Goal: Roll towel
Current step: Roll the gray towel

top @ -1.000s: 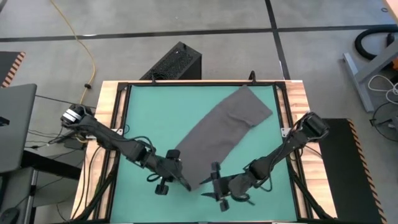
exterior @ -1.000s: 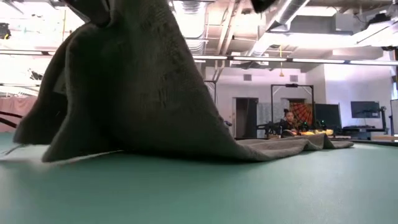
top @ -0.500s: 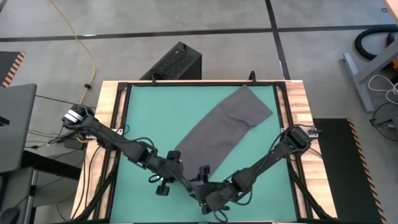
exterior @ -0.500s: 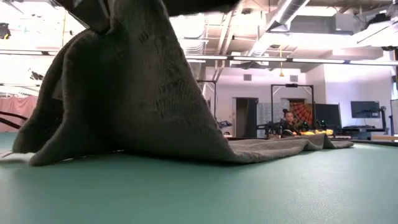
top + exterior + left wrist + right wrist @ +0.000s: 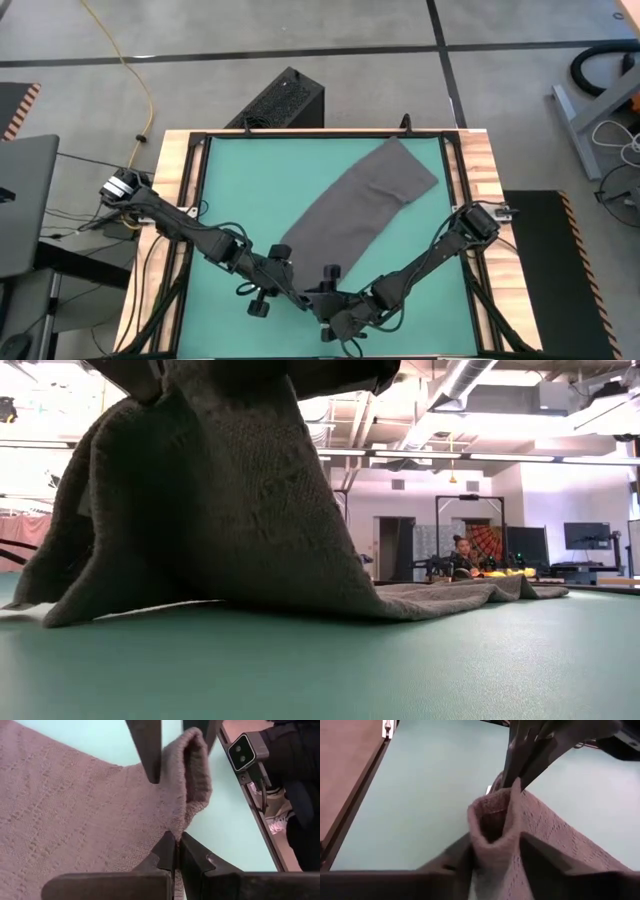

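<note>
The dark grey towel (image 5: 360, 205) lies slantwise on the green table (image 5: 240, 180), from the far right toward the near middle. Its near end (image 5: 200, 490) is lifted into a tent, while the far part rests flat on its underside. At that raised end my left gripper (image 5: 291, 296) (image 5: 175, 851) is shut on the cloth. My right gripper (image 5: 326, 303) (image 5: 494, 842) is right beside it, its fingers still open and closing on either side of a looped fold of the towel (image 5: 192, 765). My left gripper pinches the towel's near edge (image 5: 169, 827) between its two shut fingers, slanting down from the table's left. The cloth hangs from the hold down to the table, slack. My right gripper has an upstanding fold at the towel's near corner (image 5: 492, 820) between its two fingers, several layers. It comes slanting down from the table's right. The fold stays a hollow loop, lifted clear of the table.
The table's wooden frame (image 5: 480, 200) runs round the green mat. A black box (image 5: 282, 100) stands beyond the far edge. A small camera (image 5: 245, 750) sits at the near edge. A person (image 5: 462, 555) sits far back in the room.
My right gripper has gone toward the table's left and its near edge, up to my left gripper, and tipped further down. It now has the towel's raised fold between its fingers. The towel's near end stays lifted and its far part has not moved.
</note>
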You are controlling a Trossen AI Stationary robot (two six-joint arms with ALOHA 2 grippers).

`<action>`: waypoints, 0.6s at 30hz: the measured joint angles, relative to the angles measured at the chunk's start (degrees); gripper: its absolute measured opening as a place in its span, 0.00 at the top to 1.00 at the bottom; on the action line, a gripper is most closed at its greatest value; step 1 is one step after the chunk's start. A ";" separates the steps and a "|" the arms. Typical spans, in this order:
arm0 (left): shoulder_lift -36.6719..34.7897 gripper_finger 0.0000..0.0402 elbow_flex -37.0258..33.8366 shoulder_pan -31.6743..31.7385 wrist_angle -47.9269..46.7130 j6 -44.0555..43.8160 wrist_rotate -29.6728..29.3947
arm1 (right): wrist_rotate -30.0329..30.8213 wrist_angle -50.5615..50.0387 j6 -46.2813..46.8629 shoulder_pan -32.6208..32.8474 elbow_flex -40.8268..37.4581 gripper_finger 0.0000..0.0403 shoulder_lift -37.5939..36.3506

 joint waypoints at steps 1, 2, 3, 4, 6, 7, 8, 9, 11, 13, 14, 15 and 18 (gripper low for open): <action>0.00 0.99 0.00 0.00 0.00 0.05 0.00 | -0.05 -0.05 0.00 0.00 0.00 0.70 0.00; 0.00 0.98 0.00 0.00 -0.02 0.36 0.00 | -0.07 -0.03 -0.07 0.00 -0.02 0.77 0.00; 0.00 0.96 0.00 -0.14 -0.08 0.66 -0.02 | -0.21 -0.03 -0.26 0.00 0.00 0.84 0.00; 0.00 0.94 0.00 -0.31 -0.13 1.04 -0.11 | -0.29 -0.07 -0.28 0.00 0.00 0.92 0.00; 0.00 0.89 0.00 -1.03 -0.17 1.74 -0.15 | -0.40 -0.75 -0.28 0.00 0.00 0.95 0.00; 0.00 0.85 0.00 -1.56 -0.22 1.94 -0.18 | -0.41 -1.35 -0.18 0.00 -0.01 0.95 0.00; 0.00 0.82 0.00 -2.08 -0.40 1.95 -0.42 | -0.42 -2.19 0.41 0.00 0.00 0.94 0.00; 0.00 0.78 0.00 -2.63 -0.72 1.94 -1.18 | -0.42 -3.10 1.14 0.00 0.00 0.94 -0.01; 0.56 0.71 0.00 -3.69 -1.15 1.63 -4.06 | -0.44 -4.80 2.09 -0.08 -0.02 0.94 -0.02; 1.53 0.64 0.00 -4.96 -1.69 1.12 -8.17 | -0.44 -5.66 2.54 -0.27 -0.02 0.96 -0.02; 2.44 0.61 0.00 -5.33 -1.50 0.16 -10.56 | -0.44 -5.92 2.54 -0.42 -0.02 0.96 -0.03; 3.44 0.58 0.00 -5.63 -1.15 -0.99 -12.95 | -0.44 -6.01 2.59 -0.42 -0.02 0.96 -0.07; 7.27 0.50 0.00 -6.84 -0.15 -3.70 -17.35 | -0.44 -6.76 2.79 -0.76 -0.02 0.96 -0.07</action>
